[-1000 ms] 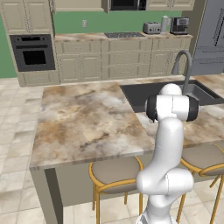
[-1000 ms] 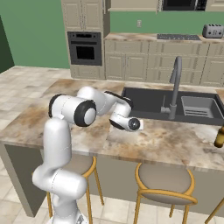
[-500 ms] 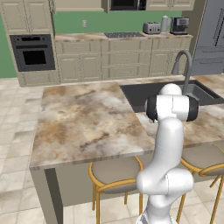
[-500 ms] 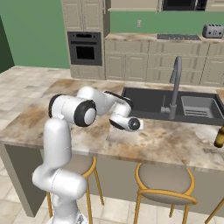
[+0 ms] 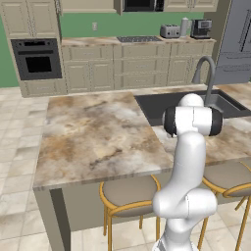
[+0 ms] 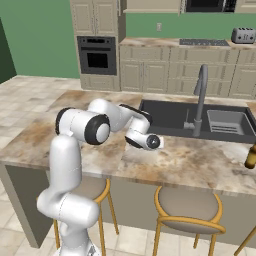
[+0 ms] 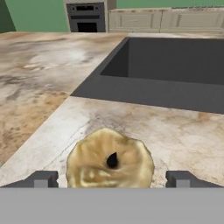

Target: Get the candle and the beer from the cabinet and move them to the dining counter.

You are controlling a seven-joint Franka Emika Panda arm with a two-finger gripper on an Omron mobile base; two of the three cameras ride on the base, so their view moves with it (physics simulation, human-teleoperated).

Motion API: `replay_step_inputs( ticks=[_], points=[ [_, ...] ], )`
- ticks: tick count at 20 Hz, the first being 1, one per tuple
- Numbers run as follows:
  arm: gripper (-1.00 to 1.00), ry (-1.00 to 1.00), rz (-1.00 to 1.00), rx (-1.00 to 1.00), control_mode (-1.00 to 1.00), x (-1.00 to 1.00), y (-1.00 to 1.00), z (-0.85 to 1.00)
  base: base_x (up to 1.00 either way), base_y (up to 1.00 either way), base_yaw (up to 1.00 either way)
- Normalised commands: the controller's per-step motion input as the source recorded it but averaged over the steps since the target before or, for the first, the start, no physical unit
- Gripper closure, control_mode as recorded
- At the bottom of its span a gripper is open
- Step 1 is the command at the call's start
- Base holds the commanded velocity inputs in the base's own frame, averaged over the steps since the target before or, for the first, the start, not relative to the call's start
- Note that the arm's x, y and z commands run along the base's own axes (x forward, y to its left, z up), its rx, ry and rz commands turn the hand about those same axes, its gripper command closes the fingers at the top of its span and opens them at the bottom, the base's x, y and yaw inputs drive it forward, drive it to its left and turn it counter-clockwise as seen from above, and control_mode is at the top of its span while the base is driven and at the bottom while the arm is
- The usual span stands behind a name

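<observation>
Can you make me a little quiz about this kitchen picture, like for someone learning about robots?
1. True or false: the candle sits on the dining counter between the pincer's two fingertips.
2. What stands at the far right edge of the counter in the right base view?
A. a toaster
B. the beer
C. a cup
3. Fill in: right behind the candle, the hand view shows the dark grey ____.

Key:
1. True. The fingertips stand wide on either side, apart from the candle.
2. B
3. sink
</observation>
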Motion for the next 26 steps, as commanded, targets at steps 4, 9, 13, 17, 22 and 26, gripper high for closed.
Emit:
replay_step_inputs(
  ticks=[4, 9, 13, 17, 22, 26],
  points=[
    [-1.00, 0.00, 0.00, 0.00, -1.00, 0.00, 0.00, 0.00, 0.00, 0.00, 0.00],
    [-1.00, 0.00, 0.00, 0.00, -1.00, 0.00, 0.00, 0.25, 0.00, 0.00, 0.00],
    [-1.00, 0.00, 0.01, 0.01, -1.00, -0.11, 0.00, 0.61, 0.00, 0.00, 0.00],
    [-1.00, 0.00, 0.00, 0.00, -1.00, -0.37, 0.00, 0.95, 0.00, 0.00, 0.00],
    [-1.00, 0.00, 0.00, 0.00, -1.00, -0.59, 0.00, 0.99, 0.00, 0.00, 0.00],
    [-1.00, 0.00, 0.00, 0.00, -1.00, -0.85, 0.00, 0.99, 0.00, 0.00, 0.00]
  ],
)
